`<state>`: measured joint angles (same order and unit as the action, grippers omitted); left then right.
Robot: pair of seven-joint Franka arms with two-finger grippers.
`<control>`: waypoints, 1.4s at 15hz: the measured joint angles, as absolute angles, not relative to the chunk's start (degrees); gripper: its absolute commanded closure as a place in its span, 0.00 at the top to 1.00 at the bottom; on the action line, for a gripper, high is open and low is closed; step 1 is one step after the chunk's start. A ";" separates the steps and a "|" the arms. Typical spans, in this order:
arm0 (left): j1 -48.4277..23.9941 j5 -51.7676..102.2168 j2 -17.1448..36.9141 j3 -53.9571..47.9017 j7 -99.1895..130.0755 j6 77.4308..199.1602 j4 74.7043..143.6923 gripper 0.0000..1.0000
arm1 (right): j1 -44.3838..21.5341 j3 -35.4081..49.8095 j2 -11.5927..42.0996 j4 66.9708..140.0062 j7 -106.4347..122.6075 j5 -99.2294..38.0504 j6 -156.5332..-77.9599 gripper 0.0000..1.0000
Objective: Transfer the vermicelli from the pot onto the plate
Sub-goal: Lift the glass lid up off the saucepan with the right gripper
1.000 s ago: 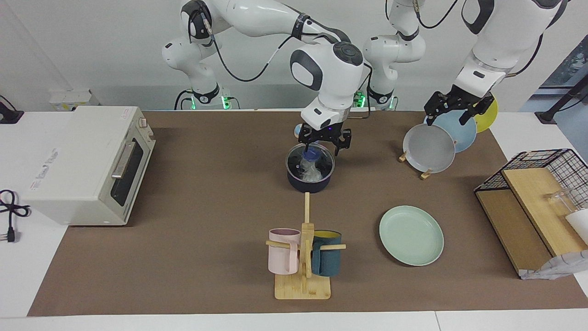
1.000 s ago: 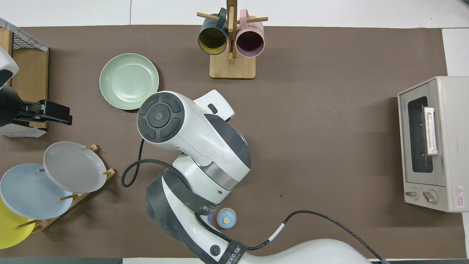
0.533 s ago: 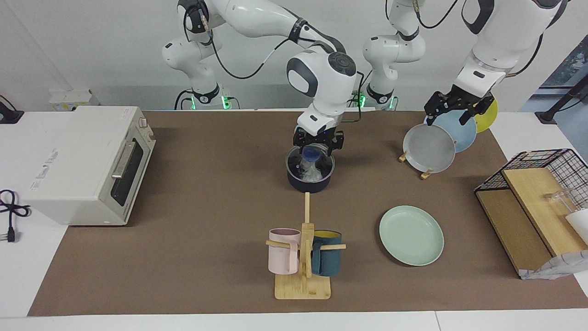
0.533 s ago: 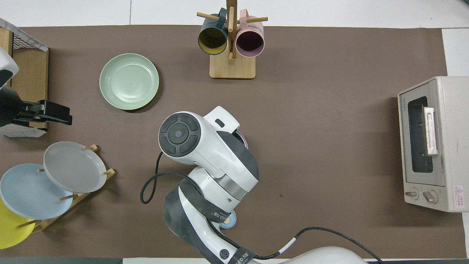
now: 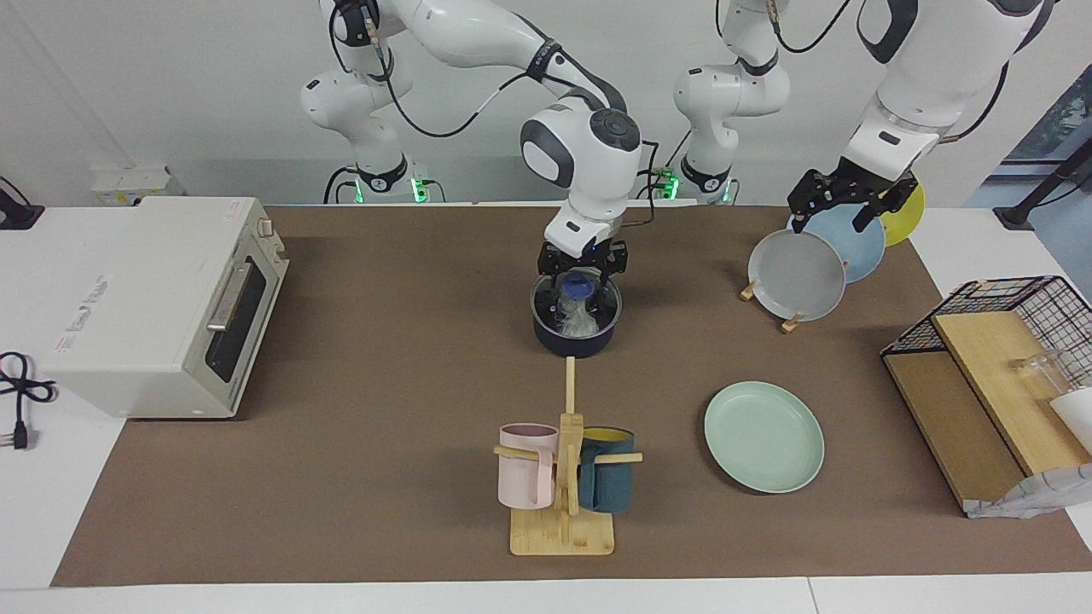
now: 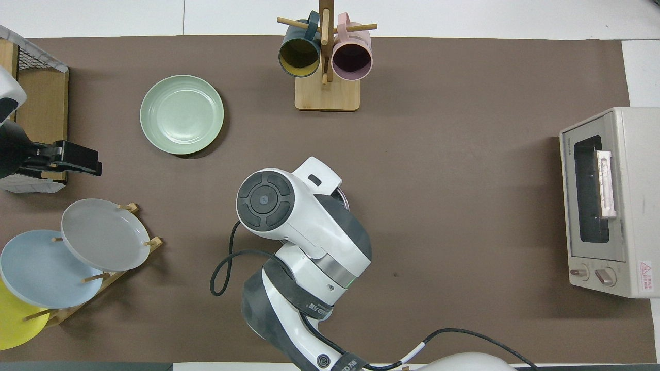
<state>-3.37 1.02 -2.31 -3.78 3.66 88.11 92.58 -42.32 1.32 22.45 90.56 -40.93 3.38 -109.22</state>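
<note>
Your right gripper sits at the pot's rim, its jaws open, so the vermicelli inside could snag and tip the pot well short of the plate.

Plain white wall, white table — brown mat, window at one edge

From overhead, the right arm hides the pot.
</note>
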 measured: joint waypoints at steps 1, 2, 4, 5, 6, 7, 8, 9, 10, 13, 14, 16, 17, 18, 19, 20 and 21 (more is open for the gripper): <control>-3.37 1.02 -2.31 -3.78 3.66 88.11 92.58 1.00 | -42.31 1.30 22.41 90.60 -40.72 3.38 -109.22 0.91; -3.37 1.02 -2.31 -3.78 3.66 88.11 92.58 1.00 | -42.31 1.30 22.40 90.64 -40.67 3.38 -109.30 0.88; -3.37 1.02 -2.31 -3.78 3.66 88.11 92.58 1.00 | -42.31 1.30 22.39 90.68 -40.64 3.38 -109.75 0.82; -3.37 1.02 -2.31 -3.78 3.66 88.11 92.58 1.00 | -42.31 1.30 22.39 90.72 -40.60 3.38 -110.06 0.78; -3.37 1.02 -2.31 -3.78 3.66 88.11 92.58 1.00 | -42.31 1.30 22.39 90.76 -40.43 3.38 -110.27 0.74; -3.37 1.02 -2.31 -3.78 3.66 88.11 92.58 1.00 | -42.31 1.29 22.39 90.81 -40.18 3.38 -110.32 0.69; -3.37 1.02 -2.31 -3.78 3.66 88.11 92.58 1.00 | -42.31 1.29 22.39 90.85 -40.03 3.38 -110.32 0.65; -3.37 1.02 -2.31 -3.78 3.66 88.11 92.58 1.00 | -42.30 1.26 22.38 90.88 -40.00 3.37 -110.33 0.62; -3.37 1.02 -2.31 -3.78 3.66 88.11 92.58 1.00 | -42.30 1.26 22.38 90.88 -39.95 3.37 -110.33 0.61; -3.37 1.02 -2.31 -3.78 3.66 88.11 92.58 1.00 | -42.28 1.25 22.29 90.93 -39.94 3.37 -110.33 0.58; -3.37 1.02 -2.31 -3.78 3.66 88.10 92.58 1.00 | -42.27 1.25 22.28 90.92 -39.94 3.37 -110.34 0.58; -3.37 1.02 -2.31 -3.78 3.66 88.11 92.58 1.00 | -42.10 1.24 22.20 90.74 -39.94 3.34 -110.34 0.58; -3.37 1.02 -2.31 -3.78 3.66 88.11 92.58 1.00 | -41.84 1.25 22.07 90.31 -39.94 3.30 -110.32 0.58; -3.37 1.02 -2.31 -3.78 3.66 88.11 92.58 1.00 | -41.44 1.23 21.89 89.56 -39.94 3.21 -110.15 0.58; -3.37 1.02 -2.31 -3.78 3.66 88.10 92.58 1.00 | -40.85 1.19 21.65 88.55 -39.94 3.19 -109.88 0.58; -3.37 1.02 -2.31 -3.78 3.66 88.11 92.58 1.00 | -40.12 1.16 21.42 87.33 -39.94 3.18 -109.18 0.58; -3.37 1.02 -2.31 -3.78 3.66 88.10 92.58 1.00 | -39.25 1.13 21.21 86.05 -39.83 3.17 -108.25 0.58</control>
<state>-3.37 1.02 -2.31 -3.78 3.66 88.10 92.58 -39.25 1.13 21.21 86.05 -39.83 3.17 -108.25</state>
